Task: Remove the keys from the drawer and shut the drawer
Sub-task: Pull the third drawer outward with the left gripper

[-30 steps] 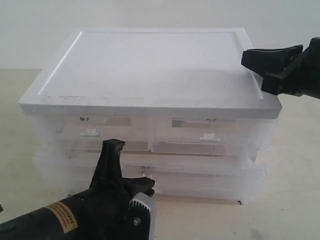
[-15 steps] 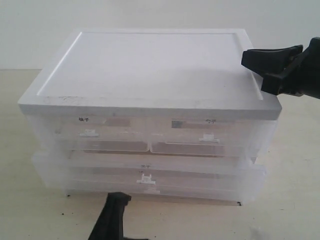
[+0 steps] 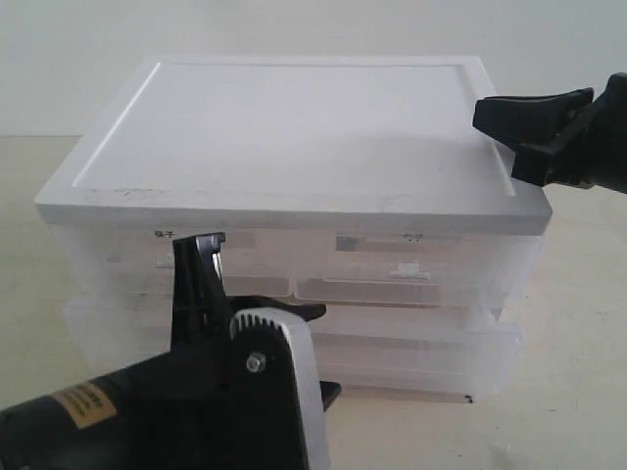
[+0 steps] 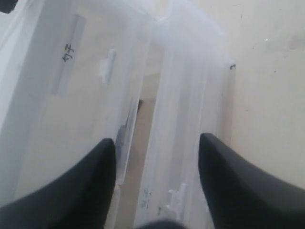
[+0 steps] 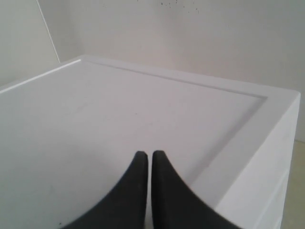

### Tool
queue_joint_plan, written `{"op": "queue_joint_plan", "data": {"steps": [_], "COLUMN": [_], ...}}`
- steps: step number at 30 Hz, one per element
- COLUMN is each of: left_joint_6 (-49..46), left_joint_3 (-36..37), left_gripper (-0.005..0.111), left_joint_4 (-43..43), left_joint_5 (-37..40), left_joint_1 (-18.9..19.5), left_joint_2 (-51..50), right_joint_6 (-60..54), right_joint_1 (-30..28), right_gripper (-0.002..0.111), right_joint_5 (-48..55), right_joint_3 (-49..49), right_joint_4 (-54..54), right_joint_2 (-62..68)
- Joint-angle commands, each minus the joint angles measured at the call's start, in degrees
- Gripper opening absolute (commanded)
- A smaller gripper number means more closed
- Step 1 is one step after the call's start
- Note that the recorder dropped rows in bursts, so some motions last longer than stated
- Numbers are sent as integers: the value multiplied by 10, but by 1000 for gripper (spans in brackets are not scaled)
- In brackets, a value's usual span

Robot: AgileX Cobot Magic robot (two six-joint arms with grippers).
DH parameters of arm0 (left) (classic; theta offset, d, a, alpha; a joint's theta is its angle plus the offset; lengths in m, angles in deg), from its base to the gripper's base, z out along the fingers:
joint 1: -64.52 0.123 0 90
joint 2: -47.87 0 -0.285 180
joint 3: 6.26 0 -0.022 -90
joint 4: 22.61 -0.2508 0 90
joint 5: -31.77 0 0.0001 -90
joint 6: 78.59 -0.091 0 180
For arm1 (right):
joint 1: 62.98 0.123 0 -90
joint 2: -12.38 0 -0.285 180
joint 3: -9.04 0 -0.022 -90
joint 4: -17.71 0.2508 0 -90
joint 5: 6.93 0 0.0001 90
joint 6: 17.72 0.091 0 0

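Note:
The drawer (image 3: 421, 370), shallow and translucent, is the lowest one of the white-topped cabinet (image 3: 294, 127). Its front stands out past the two labelled drawers (image 3: 411, 338) above it. The keys are hidden; nothing of them shows through the plastic. My left gripper (image 3: 257, 276) hangs open in front of the cabinet's left half. In the left wrist view it (image 4: 157, 138) points along the drawer fronts with nothing between its fingers (image 4: 95, 176). My right gripper (image 3: 482, 116) is shut and empty, resting at the right edge of the cabinet top (image 5: 119, 109), as the right wrist view (image 5: 149, 153) shows.
Two half-width labelled drawers (image 3: 402, 264) fill the top row; one of them (image 4: 68, 50) shows its label in the left wrist view. The wide drawer's label and tab handle (image 4: 176, 200) lie between my left fingers. The cabinet stands on a beige table (image 3: 578, 392).
My left gripper dropped almost out of the exterior view half a second ago and has risen again in front of the left drawers. The right gripper has not moved.

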Motion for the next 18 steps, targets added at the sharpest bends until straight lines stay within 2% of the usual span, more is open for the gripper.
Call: {"op": "queue_joint_plan", "data": {"steps": [1, 5, 9, 14, 16, 18], "left_joint_6": [-43, -48, -48, -48, -48, -48], "left_joint_3": [-7, -7, -7, -7, -7, -7], "left_gripper": [49, 49, 49, 49, 43, 32], "left_joint_4": [16, -8, -54, -57, -58, -65], "left_joint_5": [53, 95, 94, 95, 91, 91], "left_joint_1": [54, 94, 113, 139, 138, 138], "left_joint_2": [-7, -16, -37, -72, -81, -82], "right_joint_6": [-2, -2, -2, -2, -2, -2], "right_joint_1": [1, 1, 1, 1, 1, 1], "right_gripper": [0, 0, 0, 0, 0, 0], "right_joint_5": [-1, -1, -1, -2, -2, -2], "right_joint_3": [3, 3, 3, 3, 3, 3], "right_joint_4": [-4, -4, -4, -5, -5, -5], "right_joint_2": [1, 1, 1, 1, 1, 1]}}
